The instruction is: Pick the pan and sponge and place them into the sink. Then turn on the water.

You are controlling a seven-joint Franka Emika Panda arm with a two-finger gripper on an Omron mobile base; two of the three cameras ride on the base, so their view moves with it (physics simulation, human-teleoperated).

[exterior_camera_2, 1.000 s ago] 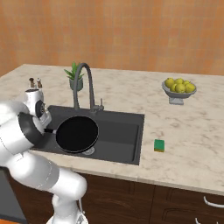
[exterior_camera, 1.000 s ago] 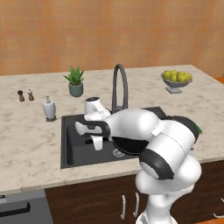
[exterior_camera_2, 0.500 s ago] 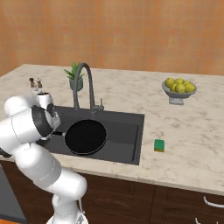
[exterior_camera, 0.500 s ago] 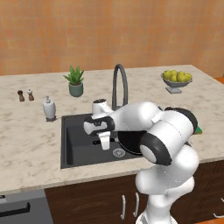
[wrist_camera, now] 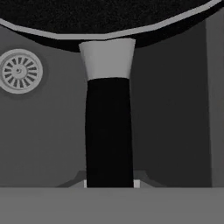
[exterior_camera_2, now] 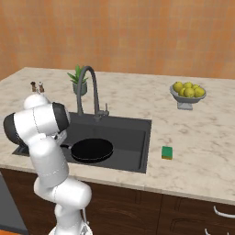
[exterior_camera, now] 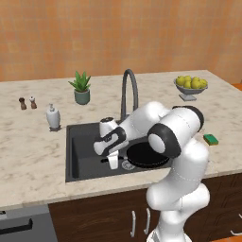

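The black pan [exterior_camera: 147, 156] lies low inside the dark grey sink [exterior_camera: 75, 142], right of the middle. My gripper [exterior_camera: 112, 160] is shut on its thin handle [wrist_camera: 108, 131], with the hand down in the basin. In the hand view the pan's rim [wrist_camera: 109, 22] runs across the top and the round drain [wrist_camera: 19, 71] sits to the left. From the right base view the pan [exterior_camera_2: 92, 150] shows in the sink [exterior_camera_2: 135, 137] beside my arm. The green and yellow sponge [exterior_camera: 211, 139] rests on the counter right of the sink, also seen as the sponge [exterior_camera_2: 167, 152]. The arched faucet [exterior_camera: 130, 90] runs no water.
A white soap dispenser [exterior_camera: 53, 117] stands left of the sink, with a potted plant [exterior_camera: 82, 87] behind it. Salt and pepper shakers [exterior_camera: 27, 102] sit far left. A bowl of lemons [exterior_camera: 190, 85] stands at the back right.
My arm has swung the pan down and toward the right part of the basin, the hand dropping below the counter level. The sponge has stayed put.
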